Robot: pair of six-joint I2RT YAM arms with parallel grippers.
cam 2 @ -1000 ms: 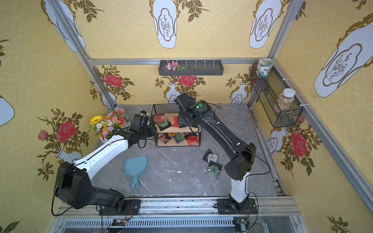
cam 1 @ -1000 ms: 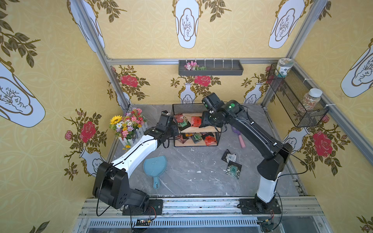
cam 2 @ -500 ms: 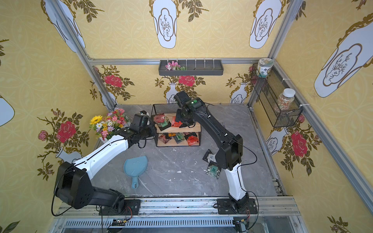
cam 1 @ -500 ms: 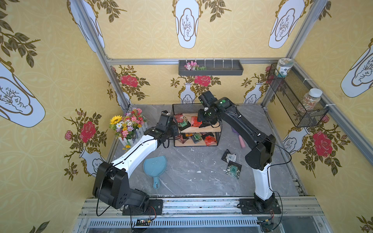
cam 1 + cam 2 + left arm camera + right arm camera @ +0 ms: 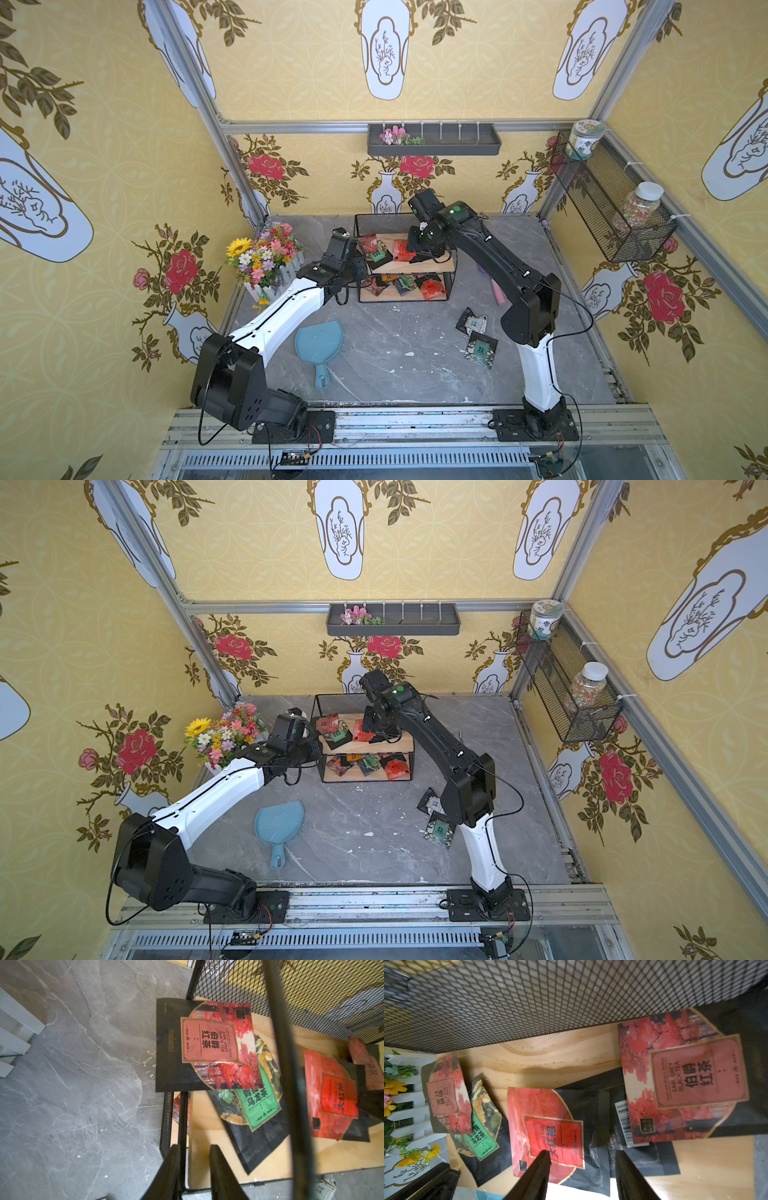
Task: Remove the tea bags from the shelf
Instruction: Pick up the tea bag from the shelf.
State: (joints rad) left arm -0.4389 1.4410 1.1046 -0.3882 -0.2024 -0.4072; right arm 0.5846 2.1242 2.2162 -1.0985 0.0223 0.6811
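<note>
We found the right gripper [image 5: 583, 1153], jaws apart, over a red tea bag [image 5: 550, 1132] on the shelf [image 5: 550, 1059]; the left gripper [image 5: 194, 1147], jaws narrowly apart, straddled its corner post [image 5: 182, 1118], flowers [image 5: 262, 257] nearby.

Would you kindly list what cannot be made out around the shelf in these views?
Right gripper: fingertips hidden behind its own wrist in both top views.
Lower tea bags: partly under the upper board in both top views; count unclear.
Left gripper: left wrist view cannot show whether it clamps the shelf wire it straddles.
</note>
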